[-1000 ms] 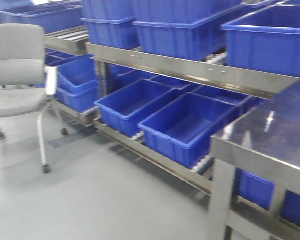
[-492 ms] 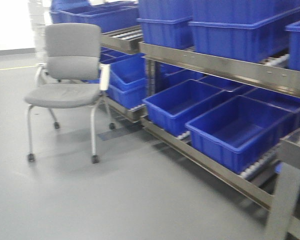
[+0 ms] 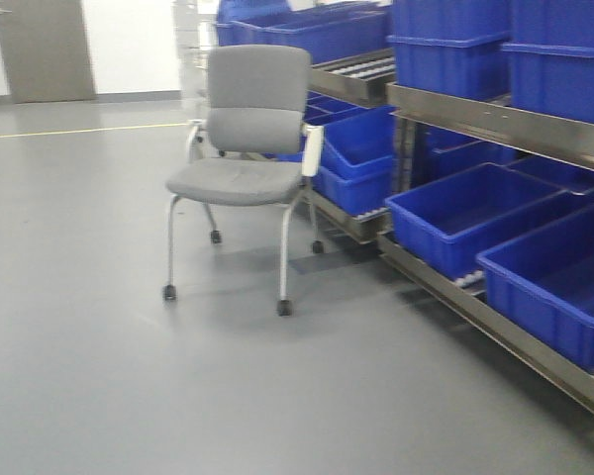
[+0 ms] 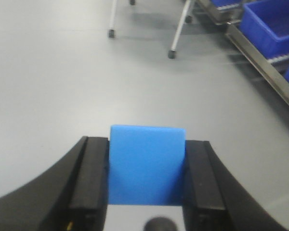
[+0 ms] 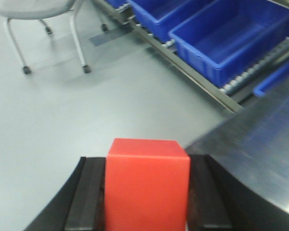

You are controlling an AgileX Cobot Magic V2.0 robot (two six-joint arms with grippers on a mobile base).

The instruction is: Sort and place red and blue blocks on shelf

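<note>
Left wrist view: a bright blue block (image 4: 147,163) sits squarely between the two black left fingers (image 4: 94,180), which pinch it from both sides. Each inner pad touches a side face of the cube, and its far edge reaches just past the fingertips. It is held in the air above bare grey floor (image 4: 53,82), well apart from the shelf.

Right wrist view: a bright red block (image 5: 147,185) is pinched the same way between the black right fingers (image 5: 86,192), touching both, with its far face standing past the fingertips. Beneath it is grey floor, and the corner of a dark steel desk (image 5: 260,139) lies to the right.

Front view, slightly blurred: the shelf (image 3: 495,124), a metal rack with brushed steel front rails, runs along the right side. It carries large blue bins (image 3: 465,213) on its upper and lower tiers. A grey chair (image 3: 243,148) on castors stands on the floor just beside the rack. A grey door (image 3: 45,49) is in the back wall.
</note>
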